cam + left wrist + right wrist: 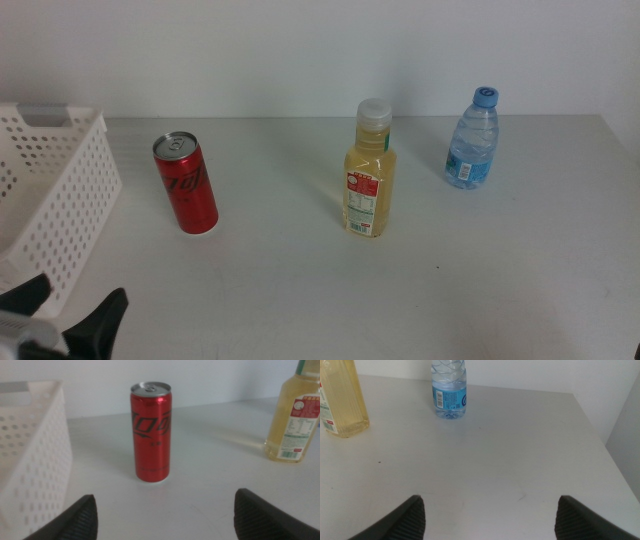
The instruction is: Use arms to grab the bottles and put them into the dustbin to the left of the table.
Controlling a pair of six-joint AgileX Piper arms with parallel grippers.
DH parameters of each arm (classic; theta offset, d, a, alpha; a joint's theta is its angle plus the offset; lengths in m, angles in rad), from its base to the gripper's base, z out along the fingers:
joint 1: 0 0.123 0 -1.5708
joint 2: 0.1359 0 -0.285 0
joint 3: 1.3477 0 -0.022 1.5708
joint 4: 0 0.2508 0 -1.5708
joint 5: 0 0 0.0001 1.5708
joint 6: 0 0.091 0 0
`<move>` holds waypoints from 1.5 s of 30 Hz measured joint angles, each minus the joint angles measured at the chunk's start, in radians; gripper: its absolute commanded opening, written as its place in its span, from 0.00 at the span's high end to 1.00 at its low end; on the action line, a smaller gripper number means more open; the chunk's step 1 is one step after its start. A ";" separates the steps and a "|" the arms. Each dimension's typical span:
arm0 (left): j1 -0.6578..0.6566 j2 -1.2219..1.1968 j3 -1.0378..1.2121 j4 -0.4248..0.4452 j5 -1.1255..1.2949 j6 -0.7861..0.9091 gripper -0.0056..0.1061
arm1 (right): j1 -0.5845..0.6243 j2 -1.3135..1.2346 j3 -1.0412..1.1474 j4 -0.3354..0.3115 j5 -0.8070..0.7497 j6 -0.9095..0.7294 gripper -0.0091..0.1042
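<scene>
Left gripper (65,320): sits at the lower left corner of the middle view, well above the table, just beside the near end of the dustbin. Its jaws are spread wide with nothing between them; in the left wrist view (165,515) the red can stands beyond the gap, well apart from both jaws.

Right gripper (490,515): out of the middle view. In the right wrist view its two jaws are wide apart and hold nothing, with bare tabletop between them.

Red can (185,184): upright, left of centre in the middle view, on the table, near the dustbin but apart from it. Silver top with the tab on.

Yellow juice bottle (368,172): upright at the centre of the middle view, white cap on, label facing the camera.

Water bottle (472,139): upright, upper right of the middle view, blue cap on, well apart from the juice bottle. It looks largely empty, though I cannot be sure at this size.

Dustbin (62,190): white perforated basket at the left edge of the middle view, partly cut off by the frame. What little of its inside shows holds no bottle.

Table (480,280): pale, flat, with all three containers standing on it.
</scene>
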State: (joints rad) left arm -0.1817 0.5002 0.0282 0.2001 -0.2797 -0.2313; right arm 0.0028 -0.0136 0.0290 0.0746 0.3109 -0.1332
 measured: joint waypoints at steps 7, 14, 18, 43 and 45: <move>0.000 0.362 -0.001 -0.017 -0.301 0.012 0.11 | 0.000 0.000 0.000 0.000 0.000 0.000 0.33; 0.000 0.619 -0.003 -0.079 -0.586 0.159 0.11 | 0.000 0.000 0.000 0.000 0.000 0.000 0.33; 0.000 0.704 -0.003 -0.105 -0.690 0.179 0.11 | 0.000 0.000 0.000 0.000 0.000 0.000 0.33; 0.000 0.983 -0.012 -0.141 -0.855 0.166 0.11 | 0.000 0.000 0.000 0.000 0.000 0.000 0.33; 0.000 0.995 -0.012 -0.155 -0.856 0.162 0.11 | 0.000 0.000 0.000 0.000 0.000 0.000 0.33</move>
State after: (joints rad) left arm -0.1817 1.4950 0.0159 0.0451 -1.1358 -0.0690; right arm 0.0028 -0.0136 0.0290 0.0746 0.3109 -0.1332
